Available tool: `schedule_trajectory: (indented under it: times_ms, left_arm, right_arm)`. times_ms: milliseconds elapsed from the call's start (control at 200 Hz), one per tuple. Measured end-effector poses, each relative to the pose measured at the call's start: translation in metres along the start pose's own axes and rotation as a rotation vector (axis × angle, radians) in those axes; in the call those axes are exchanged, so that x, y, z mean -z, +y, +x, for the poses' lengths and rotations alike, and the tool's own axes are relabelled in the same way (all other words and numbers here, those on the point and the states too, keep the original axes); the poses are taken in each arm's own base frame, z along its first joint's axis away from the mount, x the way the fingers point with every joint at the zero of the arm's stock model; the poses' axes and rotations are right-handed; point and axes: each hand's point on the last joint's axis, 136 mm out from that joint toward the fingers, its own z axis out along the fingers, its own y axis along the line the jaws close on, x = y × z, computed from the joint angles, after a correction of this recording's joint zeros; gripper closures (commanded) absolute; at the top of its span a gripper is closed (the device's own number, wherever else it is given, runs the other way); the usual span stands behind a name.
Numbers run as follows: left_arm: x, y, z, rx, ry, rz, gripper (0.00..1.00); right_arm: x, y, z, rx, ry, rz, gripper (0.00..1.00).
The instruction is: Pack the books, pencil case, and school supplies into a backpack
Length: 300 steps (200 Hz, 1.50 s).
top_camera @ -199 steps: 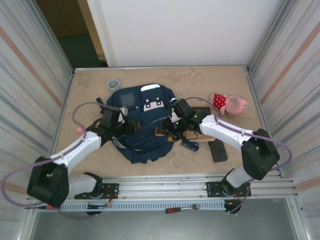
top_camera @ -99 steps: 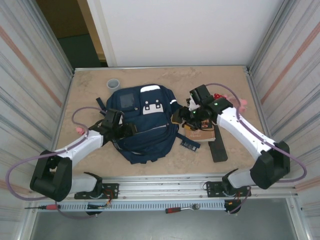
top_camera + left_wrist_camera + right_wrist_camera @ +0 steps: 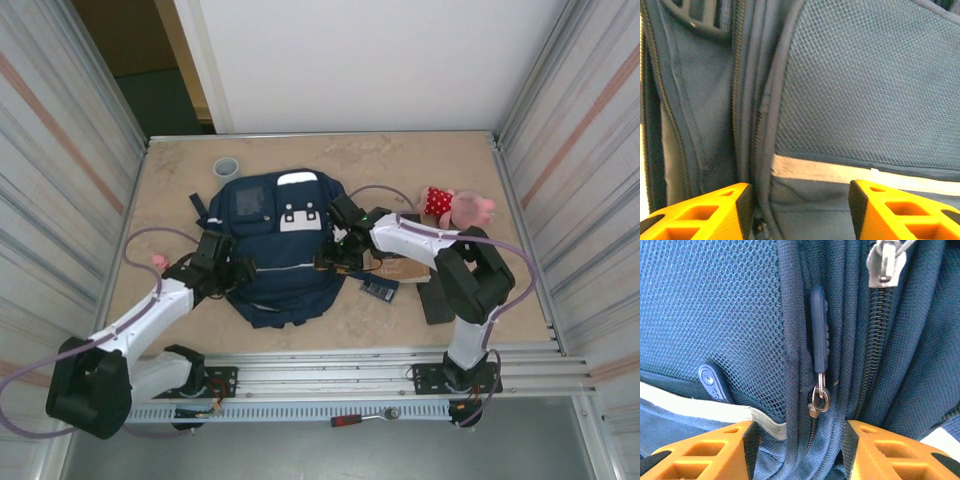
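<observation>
**Item 1.** Backpack (image 3: 280,262), navy with white patches. Lies flat at mid-table (image 3: 450,160), front face up, pale stripe (image 3: 840,172) across the pocket.

**Item 2.** Left gripper (image 3: 230,268). Rests against the backpack's left edge. Orange fingers (image 3: 705,210) apart, mesh fabric and a seam between. Clenched or released: cannot tell.

**Item 3.** Right gripper (image 3: 799,429). Sits at the backpack's right edge. Fingers parted either side of a zip ridge, dark zipper pull (image 3: 819,315) just above the gap. Grasping or merely touching: cannot tell.

**Item 4.** Book (image 3: 405,268), brown. Lies outside the backpack, just right of it, partly under the right arm.

**Item 5.** School supplies (image 3: 378,290), 1 dark flat piece. Lies on the table beside the book, outside the backpack.

**Item 6.** Sundries on the table:
- Black oblong (image 3: 437,300), right of the book.
- Plush toy (image 3: 455,205), far right.
- Grey cup (image 3: 227,167), beyond the backpack.
</observation>
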Motion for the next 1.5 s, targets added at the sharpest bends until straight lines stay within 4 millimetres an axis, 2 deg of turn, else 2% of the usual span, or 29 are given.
schedule_trajectory:
  times_ms: [100,200,271,376,441,516,571,636,702,787,852,917,1007,1092,1253,1308,1358,1503]
  left_arm:
    - [0.013,0.002,-0.001,-0.003,-0.012,-0.012,0.46]
    - [0.031,-0.014,-0.012,-0.033,-0.044,0.020,0.46]
    - [0.046,-0.036,-0.026,-0.062,-0.081,0.070,0.45]
    - [0.064,-0.076,-0.041,-0.106,-0.113,0.167,0.46]
    - [0.067,-0.105,-0.044,-0.138,-0.107,0.233,0.46]
    - [0.061,-0.138,-0.042,-0.179,-0.078,0.297,0.45]
    - [0.053,-0.160,-0.040,-0.205,-0.050,0.339,0.45]
    - [0.036,-0.184,-0.034,-0.229,0.000,0.382,0.45]
    - [0.017,-0.207,-0.027,-0.251,0.053,0.414,0.45]
    - [-0.008,-0.236,-0.017,-0.284,0.115,0.444,0.46]
    - [-0.021,-0.261,-0.005,-0.318,0.157,0.479,0.46]
    - [-0.034,-0.283,0.008,-0.345,0.197,0.512,0.46]
    - [-0.051,-0.303,0.026,-0.371,0.249,0.545,0.46]
    - [-0.072,-0.308,0.041,-0.368,0.301,0.548,0.46]
    - [-0.103,-0.300,0.060,-0.338,0.373,0.522,0.46]
    - [-0.107,-0.299,0.063,-0.328,0.386,0.522,0.46]
    - [-0.109,-0.300,0.063,-0.321,0.389,0.528,0.46]
    - [-0.111,-0.311,0.063,-0.300,0.398,0.564,0.46]
  right_arm:
    - [0.001,0.010,0.002,0.025,-0.010,-0.022,0.44]
    - [0.017,0.015,-0.003,0.026,-0.036,-0.051,0.42]
    - [0.042,0.017,-0.009,0.020,-0.067,-0.084,0.40]
    - [0.096,0.009,-0.020,0.010,-0.134,-0.126,0.40]
    - [0.133,-0.005,-0.030,-0.005,-0.187,-0.131,0.40]
    - [0.170,-0.036,-0.042,-0.043,-0.255,-0.101,0.40]
    - [0.188,-0.065,-0.047,-0.083,-0.286,-0.060,0.40]
    - [0.200,-0.104,-0.049,-0.147,-0.291,0.010,0.40]
    - [0.203,-0.140,-0.048,-0.209,-0.272,0.081,0.40]
    - [0.196,-0.183,-0.043,-0.276,-0.229,0.150,0.41]
    - [0.186,-0.206,-0.034,-0.312,-0.181,0.178,0.42]
    - [0.174,-0.220,-0.025,-0.334,-0.130,0.187,0.42]
    - [0.156,-0.225,-0.014,-0.342,-0.059,0.160,0.44]
    - [0.142,-0.228,-0.006,-0.341,-0.003,0.142,0.49]
    - [0.121,-0.241,0.006,-0.345,0.058,0.151,0.77]
    - [0.116,-0.244,0.007,-0.356,0.067,0.147,0.87]
    - [0.115,-0.246,0.006,-0.353,0.068,0.146,0.91]
    - [0.116,-0.248,0.007,-0.363,0.068,0.143,0.92]
